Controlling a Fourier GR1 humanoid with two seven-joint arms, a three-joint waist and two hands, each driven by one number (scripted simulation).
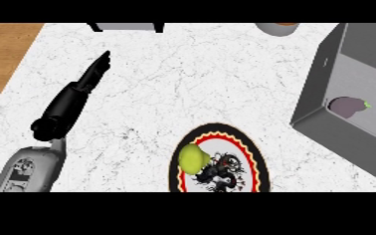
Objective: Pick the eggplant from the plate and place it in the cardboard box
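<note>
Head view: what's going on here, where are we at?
The eggplant already lies inside the box at the right. The plate holds only a yellow-green fruit. The left hand is open over the counter at the left, holding nothing. The right hand is out of view.

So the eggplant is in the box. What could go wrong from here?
Little, probably. The eggplant lies inside the box. The right hand is out of view, so whether it is clear of the box walls cannot be checked. The green fruit sits near the rim of the plate; a bump from the open left hand could roll it off.
</note>
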